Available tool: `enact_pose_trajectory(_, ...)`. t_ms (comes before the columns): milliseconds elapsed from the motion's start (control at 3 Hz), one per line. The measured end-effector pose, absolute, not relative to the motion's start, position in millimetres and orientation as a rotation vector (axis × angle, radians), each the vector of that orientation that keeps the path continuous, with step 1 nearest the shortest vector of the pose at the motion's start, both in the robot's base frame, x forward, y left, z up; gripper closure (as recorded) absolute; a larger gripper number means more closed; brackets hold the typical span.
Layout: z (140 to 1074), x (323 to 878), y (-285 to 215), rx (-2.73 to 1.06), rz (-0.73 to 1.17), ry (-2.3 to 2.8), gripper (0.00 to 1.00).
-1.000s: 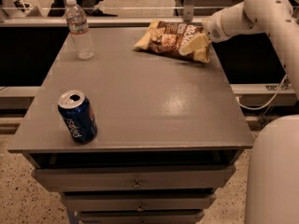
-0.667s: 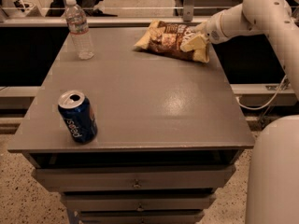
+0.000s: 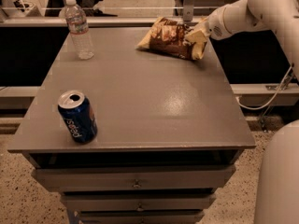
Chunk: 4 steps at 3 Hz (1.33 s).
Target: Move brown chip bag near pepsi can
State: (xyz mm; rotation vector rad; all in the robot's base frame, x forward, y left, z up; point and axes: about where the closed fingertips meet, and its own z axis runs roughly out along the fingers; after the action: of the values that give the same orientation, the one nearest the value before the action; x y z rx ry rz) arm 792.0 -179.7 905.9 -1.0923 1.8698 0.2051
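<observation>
Grasp step: my gripper (image 3: 202, 31) is at the brown chip bag (image 3: 170, 38), far right corner of the desk (image 3: 154, 101); it is closing. Next: carry the bag to the pepsi can (image 3: 78, 116), near left corner

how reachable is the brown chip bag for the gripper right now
Likely yes: the gripper is right at one end of the brown chip bag, near the far edge of the table, with nothing standing between them.
</observation>
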Motion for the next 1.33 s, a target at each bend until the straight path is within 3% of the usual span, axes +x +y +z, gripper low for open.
enact_pose_trajectory(333,943.2,770.6,-180.0,-1.088,0.19,1.824,1.0)
enact_pose_trajectory(1000,1005.3,697.1,-190.9,-1.001,0.167,1.813,1.0)
enact_pose_trajectory(1333,993.1,654.4,-179.1,-0.95,0.23,1.876,1.0)
